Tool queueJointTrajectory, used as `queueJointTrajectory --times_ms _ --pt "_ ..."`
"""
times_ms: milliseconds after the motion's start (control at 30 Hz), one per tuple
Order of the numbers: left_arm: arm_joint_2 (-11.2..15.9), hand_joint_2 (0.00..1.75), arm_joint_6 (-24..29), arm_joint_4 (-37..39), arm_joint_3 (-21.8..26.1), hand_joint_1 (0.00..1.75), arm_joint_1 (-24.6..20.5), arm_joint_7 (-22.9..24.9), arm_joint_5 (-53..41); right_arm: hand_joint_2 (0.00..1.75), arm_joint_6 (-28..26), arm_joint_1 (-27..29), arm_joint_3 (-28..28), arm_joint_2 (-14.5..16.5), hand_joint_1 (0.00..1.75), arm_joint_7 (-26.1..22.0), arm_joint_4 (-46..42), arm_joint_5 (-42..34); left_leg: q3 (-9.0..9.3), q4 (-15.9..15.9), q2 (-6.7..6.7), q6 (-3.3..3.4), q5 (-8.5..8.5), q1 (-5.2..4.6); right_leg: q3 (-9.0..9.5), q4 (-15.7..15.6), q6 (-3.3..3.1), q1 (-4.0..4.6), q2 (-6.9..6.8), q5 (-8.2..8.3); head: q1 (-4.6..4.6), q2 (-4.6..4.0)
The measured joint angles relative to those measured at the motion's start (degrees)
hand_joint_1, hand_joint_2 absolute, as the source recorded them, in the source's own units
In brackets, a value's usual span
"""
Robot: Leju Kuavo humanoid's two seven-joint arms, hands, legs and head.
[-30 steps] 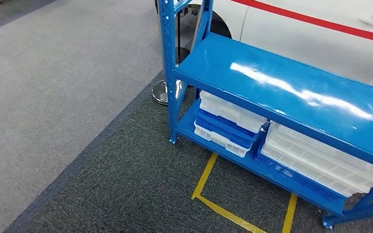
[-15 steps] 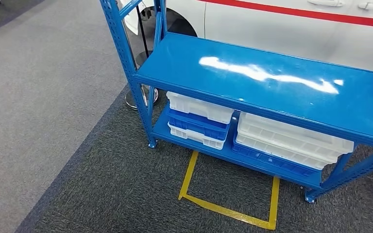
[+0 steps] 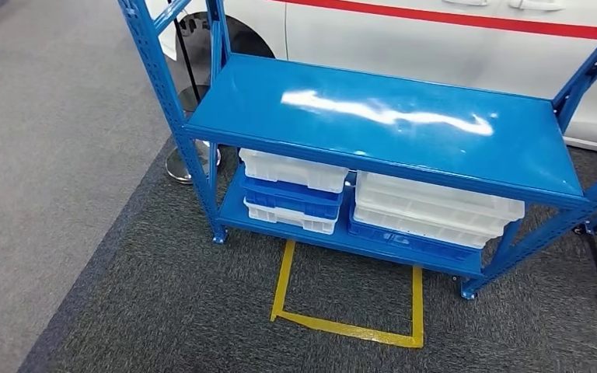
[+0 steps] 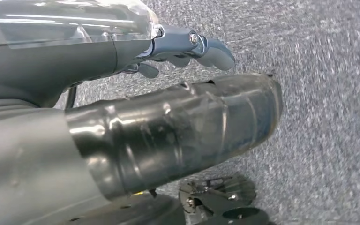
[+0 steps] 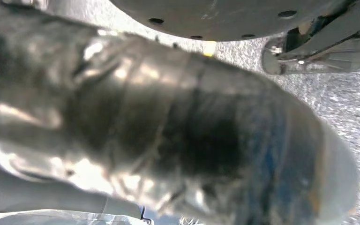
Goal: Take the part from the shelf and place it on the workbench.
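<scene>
Car workshop: blue steel rack (image 3: 389, 124), white car (image 3: 435, 39), floor tape (image 3: 342, 326).

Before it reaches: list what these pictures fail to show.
Head view: insides of the stacked trays, hidden under the shelf board.
Head view: the white car, cut off by the top edge.
Right wrist view: the dark mass, too blurred to identify.

Head view high, angled down at blue shelf (image 3: 381, 124); both wrist views close, facing grey carpet (image 4: 328, 117)
</scene>
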Motion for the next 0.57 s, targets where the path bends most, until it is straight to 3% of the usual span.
queueJointTrajectory --times_ms 33,67,100,167,233,333,400,500,567 --pt "0.0 0.0 0.0 0.0 0.0 0.0 0.1 0.0 0.0 1.31 0.1 0.0 0.1 0.0 0.0 0.5 0.0 0.3 -0.06 0.0 0.5 0.0 -0.02 -0.03 -1.39 3.0 0.19 -0.09 -0.24 -1.09 0.0 0.0" --pt "0.0 0.0 0.0 0.0 -0.1 0.0 0.2 0.1 0.0 1.75 0.1 0.0 0.2 0.0 0.0 0.9 0.0 0.7 -0.09 0.1 0.89 -0.04 -0.06 -0.04 -1.85 4.2 0.34 -0.2 -0.33 -1.06 -0.01 0.0" --pt "0.0 0.0 0.0 0.0 -0.1 0.0 0.2 0.1 -0.1 1.75 0.2 0.0 0.3 0.0 0.0 1.3 0.0 1.1 -0.07 0.1 1.18 -0.13 -0.12 -0.03 -1.09 3.0 0.43 -0.33 -0.42 0.09 0.0 0.0" --pt "0.0 0.0 0.0 0.0 -0.2 0.0 0.1 0.2 -0.2 1.75 0.3 0.0 0.6 -0.1 0.0 2.0 0.0 1.6 0.06 0.3 1.49 -0.51 -0.36 -0.01 3.1 -4.6 0.37 -0.53 -0.8 3.62 0.01 0.0" --pt "0.0 0.0 -0.1 0.0 -0.3 0.0 0.0 0.2 -0.3 1.75 0.5 0.0 0.9 -0.1 0.0 2.4 0.0 1.8 0.07 0.7 1.62 -1.2 -0.72 -0.22 6.25 -10.6 -0.12 -0.33 -1.07 5.36 -0.03 0.0" --pt "0.0 0.0 -0.1 0.0 -0.6 0.0 -0.2 0.2 -0.3 1.75 0.9 0.0 1.1 -0.1 0.0 2.7 0.1 2.1 0.25 0.7 1.66 -2.31 -0.91 -0.34 6.69 -11.5 -1.18 -0.02 -0.94 5.37 -0.06 0.0" --pt "0.0 0.0 -0.1 0.0 -0.7 0.0 -0.3 0.3 -0.3 1.75 1.0 0.0 1.2 -0.1 0.0 2.8 0.1 2.2 -0.21 2.2 1.52 -2.9 -2.1 -0.11 6.84 -11.8 -2.0 -0.16 -0.94 5.59 -0.09 0.0" --pt "0.0 0.0 -0.1 0.0 -0.8 0.0 -0.2 0.3 -0.3 1.75 1.1 0.0 1.3 -0.1 0.0 2.8 0.1 2.3 -4.48 11.8 1.28 -3.55 -7.48 0.07 6.82 -11.9 -2.98 -0.13 -0.99 5.74 -0.17 0.0" --pt "0.0 0.0 -0.1 0.0 -0.9 0.0 -0.1 0.3 -0.3 1.75 1.1 0.0 1.3 -0.1 0.0 2.8 0.2 2.4 -6.94 17.1 1.25 -3.93 -9.38 0.14 6.8 -11.9 -3.19 -0.01 -0.96 5.7 -0.16 0.0"
